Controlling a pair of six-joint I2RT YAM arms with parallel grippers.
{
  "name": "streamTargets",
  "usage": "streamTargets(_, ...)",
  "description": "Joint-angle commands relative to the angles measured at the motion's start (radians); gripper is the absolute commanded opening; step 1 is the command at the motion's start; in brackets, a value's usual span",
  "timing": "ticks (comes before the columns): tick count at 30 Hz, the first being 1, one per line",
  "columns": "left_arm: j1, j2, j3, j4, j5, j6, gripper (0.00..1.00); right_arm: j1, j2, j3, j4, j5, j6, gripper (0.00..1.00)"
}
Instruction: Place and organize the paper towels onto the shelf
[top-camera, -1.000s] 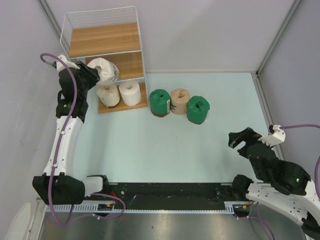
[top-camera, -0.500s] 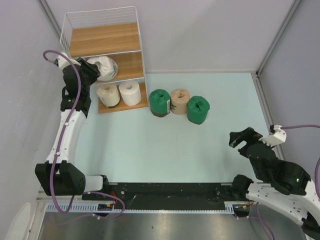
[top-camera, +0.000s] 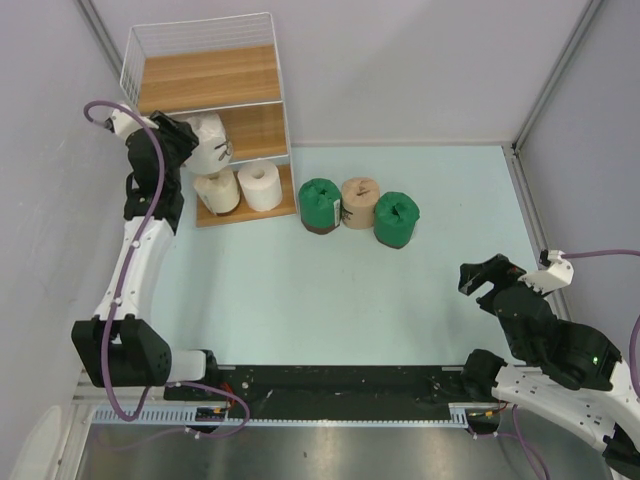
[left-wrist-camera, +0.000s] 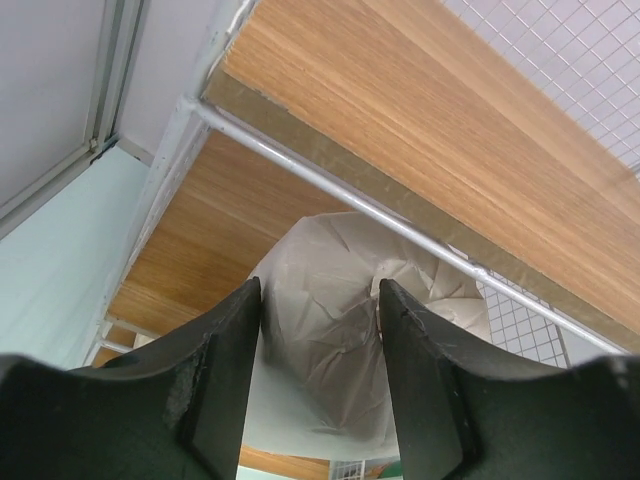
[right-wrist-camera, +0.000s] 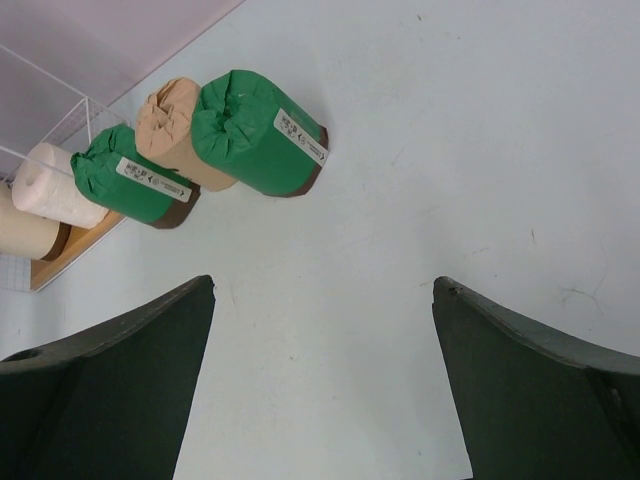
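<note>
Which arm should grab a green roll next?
Right. Its claw is open, empty and facing the green rolls, while the left claw is busy around a cream roll at the shelf.

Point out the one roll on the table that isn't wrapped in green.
The tan-beige roll. It stands in the middle of the row of three, between the left green roll and the right green roll.

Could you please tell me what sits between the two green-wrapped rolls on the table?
A tan roll stands there, close against the left green roll and the right green roll; the top view shows it best.
</note>
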Motion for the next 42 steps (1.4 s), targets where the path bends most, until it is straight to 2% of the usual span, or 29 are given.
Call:
streamTargets(1, 0.006, -0.007, -0.024, 0.079, -0.021, -0.003, 0.56, 0.006, -0.003, -0.001, 0.002, 0.045, 0.008, 0.95)
streamTargets(4, 0.004, -0.001, -0.036, 0.083, -0.024, 0.0, 0.57, 0.004, -0.012, 0.001, 0.001, 0.045, 0.009, 0.95)
streamTargets(7, 0.006, -0.004, -0.039, 0.083, -0.024, -0.001, 0.64, 0.004, -0.015, 0.001, -0.001, 0.045, 0.009, 0.95)
streamTargets(9, 0.006, -0.009, -0.041, 0.089, -0.021, -0.004, 0.75, 0.006, -0.014, -0.001, -0.002, 0.045, 0.014, 0.95)
streamTargets(10, 0.006, -0.013, -0.044, 0.094, -0.019, -0.009, 0.84, 0.004, -0.014, 0.001, -0.002, 0.042, 0.014, 0.95)
streamTargets(14, 0.006, -0.021, -0.053, 0.12, -0.011, -0.026, 1.0, 0.012, -0.009, -0.001, -0.002, 0.037, 0.014, 0.95)
streamTargets(25, 0.007, -0.082, -0.14, 0.206, 0.03, -0.09, 1.0, 0.022, -0.003, 0.001, -0.01, 0.041, 0.021, 0.95)
streamTargets(42, 0.01, -0.184, -0.159, 0.172, 0.058, -0.103, 1.0, 0.042, -0.003, 0.001, -0.025, 0.052, 0.038, 0.95)
